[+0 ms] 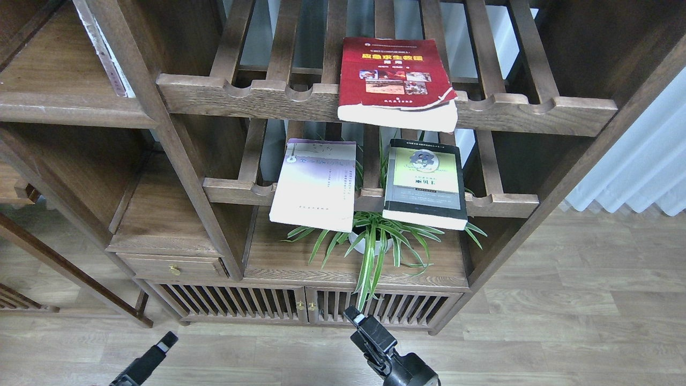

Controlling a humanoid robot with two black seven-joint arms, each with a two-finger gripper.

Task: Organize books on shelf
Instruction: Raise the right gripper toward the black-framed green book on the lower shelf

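Observation:
Three books lie flat on the slatted racks of a wooden cabinet. The worn red book [394, 75] rests on the upper rack and hangs over its notched front rail. On the lower rack lie the pale white-lavender book [316, 185] and, to its right, the black-bordered yellow-green book [424, 182]. The flat dark-brown shelf [59, 104] with a thick rounded front edge is at the upper left. My left gripper [168, 339] and right gripper [352, 315] hang low over the floor, far below the books. Both look small and dark, so their fingers cannot be told apart.
A potted spider plant [375, 241] stands on the board under the lower rack, its leaves spilling forward. Below are a small drawer [171, 266] and slatted cabinet doors [300, 304]. A white curtain [638, 171] hangs at the right above the wood-plank floor [563, 332].

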